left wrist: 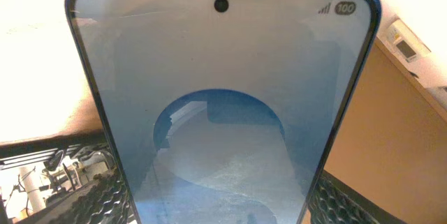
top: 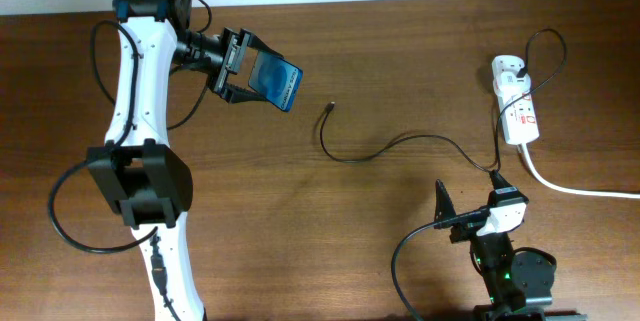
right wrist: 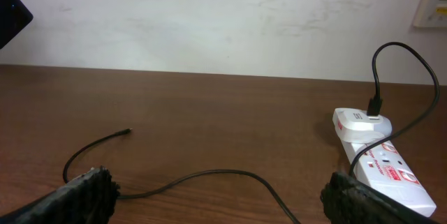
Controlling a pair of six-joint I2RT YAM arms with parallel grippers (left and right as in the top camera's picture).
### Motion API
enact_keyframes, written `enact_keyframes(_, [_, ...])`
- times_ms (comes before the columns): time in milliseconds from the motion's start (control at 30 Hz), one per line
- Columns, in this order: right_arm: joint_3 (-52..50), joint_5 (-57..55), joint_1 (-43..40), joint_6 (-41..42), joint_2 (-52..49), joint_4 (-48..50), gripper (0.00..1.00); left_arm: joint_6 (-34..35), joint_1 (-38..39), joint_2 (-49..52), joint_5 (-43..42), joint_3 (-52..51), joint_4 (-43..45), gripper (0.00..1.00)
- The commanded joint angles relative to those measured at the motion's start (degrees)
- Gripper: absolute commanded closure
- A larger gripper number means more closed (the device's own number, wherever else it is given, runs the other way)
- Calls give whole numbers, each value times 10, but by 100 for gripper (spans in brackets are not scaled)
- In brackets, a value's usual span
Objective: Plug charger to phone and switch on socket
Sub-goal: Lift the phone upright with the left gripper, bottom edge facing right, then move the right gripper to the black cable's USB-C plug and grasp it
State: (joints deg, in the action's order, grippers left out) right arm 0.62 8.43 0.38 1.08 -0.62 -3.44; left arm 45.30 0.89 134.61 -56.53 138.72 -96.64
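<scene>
My left gripper (top: pixel 235 66) is shut on the phone (top: pixel 278 81), a blue-screened smartphone, and holds it tilted above the table's far left. In the left wrist view the phone (left wrist: pixel 223 105) fills the frame between the fingers (left wrist: pixel 223 213). The charger's thin black cable (top: pixel 400 141) lies on the table with its free plug tip (top: pixel 330 108) right of the phone, apart from it. Its other end is plugged into a white adapter (right wrist: pixel 360 121) on the white socket strip (top: pixel 520 111). My right gripper (top: pixel 470 199) is open and empty, with the cable (right wrist: pixel 209 175) lying on the table below it.
The socket's thick white cord (top: pixel 570 188) runs off the right edge. The socket strip (right wrist: pixel 391 175) lies just ahead-right of my right gripper. A pale wall stands behind the table's far edge. Black robot wires hang by the left arm.
</scene>
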Motion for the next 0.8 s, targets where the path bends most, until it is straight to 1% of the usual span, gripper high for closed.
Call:
enact_keyframes(0, [-3,3,3,0,4,-2,2,5,-2,-5,-11,16,-1,100])
enact_keyframes(67, [-3,13,4,0,4,-2,2,5,-2,-5,-10,16,-1,100])
enact_keyframes(100, [-3,31,4,0,4,7,2,5,-2,-5,5,16,0,100])
enact_keyframes(133, [-3,51,3,45,4,21,2,5,-2,-5,36,16,6,100])
enact_keyframes(167, [-3,51,3,97,4,28,2,5,-2,-5,85,16,9,100])
enact_keyframes(200, [-3,52,3,121,4,28,2,5,-2,-5,116,16,9,100])
enact_keyframes(267, [5,113,3,131,4,28,1,5,-2,-5,178,16,10,100])
enact_keyframes(333, [22,138,3,180,-2,27,2,43,4,-5,230,16,10,100])
enact_keyframes(400, [42,179,3,208,-28,23,2,72,21,-5,273,16,10,100])
enact_keyframes(433, [59,203,3,209,-56,23,2,83,31,-5,291,16,12,100])
enact_keyframes(467, [84,231,3,209,-93,23,2,83,44,-5,298,16,23,100])
enact_keyframes(533, [141,292,3,209,-176,21,2,108,64,-5,309,16,43,100])
enact_keyframes(600, [229,355,3,209,-293,0,2,117,78,-5,316,16,62,100])
enact_keyframes(633, [264,380,3,209,-337,-9,2,133,81,-5,327,16,62,100])
enact_keyframes(667, [304,416,3,209,-398,-9,2,134,83,-5,329,16,65,100])
enact_keyframes(700, [327,443,3,209,-437,-6,1,134,83,-5,328,16,66,100])
enact_keyframes(733, [342,472,3,209,-472,9,2,134,83,-5,328,16,66,100])
enact_keyframes(767, [344,502,3,209,-499,68,2,134,83,-5,328,16,66,100])
